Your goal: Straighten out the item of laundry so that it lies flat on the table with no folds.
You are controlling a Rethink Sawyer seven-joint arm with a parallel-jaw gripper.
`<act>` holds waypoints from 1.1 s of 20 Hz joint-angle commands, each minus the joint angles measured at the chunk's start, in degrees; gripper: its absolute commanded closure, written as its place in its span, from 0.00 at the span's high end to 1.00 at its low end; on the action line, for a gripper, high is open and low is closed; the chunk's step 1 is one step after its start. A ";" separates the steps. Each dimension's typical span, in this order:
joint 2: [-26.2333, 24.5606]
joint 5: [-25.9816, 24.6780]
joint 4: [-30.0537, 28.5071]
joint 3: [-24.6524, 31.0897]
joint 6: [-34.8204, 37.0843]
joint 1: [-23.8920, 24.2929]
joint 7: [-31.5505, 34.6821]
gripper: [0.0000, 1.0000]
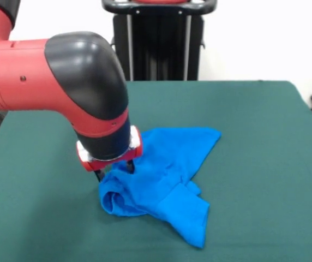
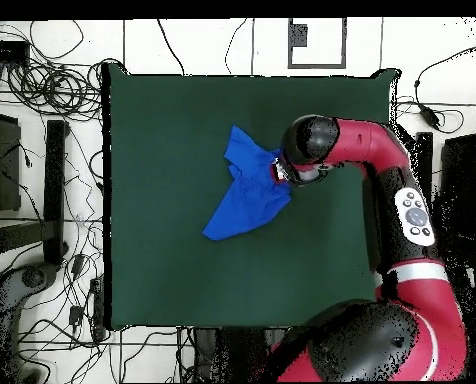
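The bright blue T-shirt (image 1: 169, 169) lies crumpled near the middle of the dark green table (image 1: 259, 136), with a rolled fold at its left end and a flap pointing toward the front edge. My gripper (image 1: 114, 171) is down at the shirt's left edge. Its two dark fingertips (image 1: 99, 175) stand apart, with the shirt's edge between them, so it is open. In the overhead view the shirt (image 2: 244, 188) lies as a slanted bunched strip on the table (image 2: 162, 130), and the arm's wrist (image 2: 307, 145) covers the gripper at the shirt's right edge.
The robot's pedestal (image 1: 159, 41) stands at the table's far side. The red and black arm (image 2: 402, 190) reaches in over the table's right side in the overhead view. Cables (image 2: 42, 85) lie on the floor beside the table.
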State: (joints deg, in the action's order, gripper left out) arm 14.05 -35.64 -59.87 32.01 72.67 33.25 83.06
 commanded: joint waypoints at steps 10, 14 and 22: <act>2.07 3.00 3.89 4.63 10.14 -4.03 -15.86 1.00; 2.08 4.30 2.95 4.43 9.86 -3.44 -15.61 0.00; 2.46 4.16 1.77 4.28 7.53 -3.46 -14.89 0.00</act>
State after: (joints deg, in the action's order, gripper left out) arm 17.04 -33.10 -55.42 32.12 80.02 31.40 82.79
